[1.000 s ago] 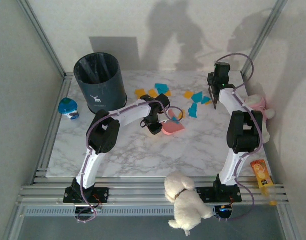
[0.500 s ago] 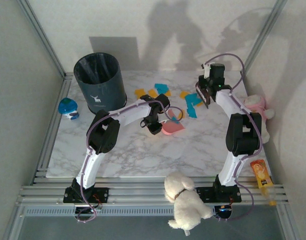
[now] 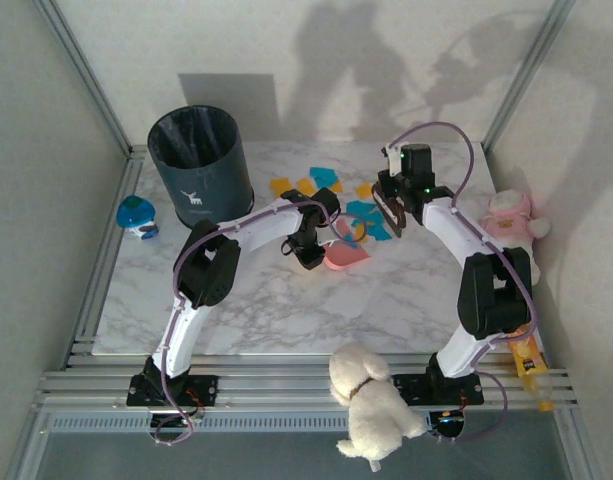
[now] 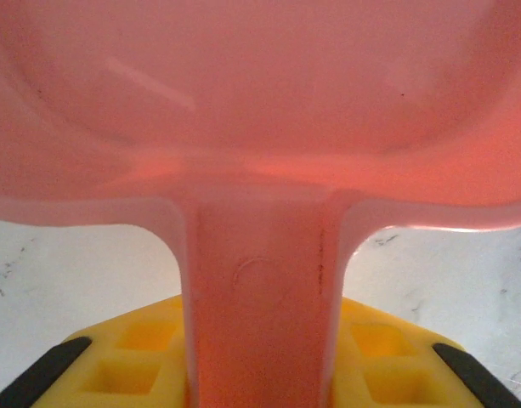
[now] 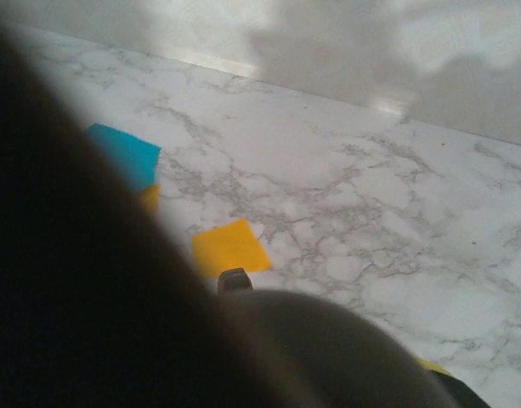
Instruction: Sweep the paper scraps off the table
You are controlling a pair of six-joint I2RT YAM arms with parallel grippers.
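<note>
Orange-yellow and teal-blue paper scraps lie scattered across the far middle of the white marble-veined table, spread from just right of the dark waste bin to the right gripper, with several teal pieces bunched just beside that gripper and just beyond the pink dustpan. From the right wrist, one orange scrap lies flat on the marble with a teal one farther left, partly hidden behind a dark, blurred mass close to the lens. The right gripper's jaws are partly open, well above the scraps; what they grip cannot be told. The left gripper reaches in from the left and pinches the handle of the pink dustpan, the handle running between its yellow fingers and the pan resting on the table near the scraps. A small blue-green round toy sits at the table's left edge beside the bin, a white plush dog lies on the metal rail frame between the arm bases, a pink-and-white plush toy sits at the right edge, and an orange packet rests near the right arm's base.
</note>
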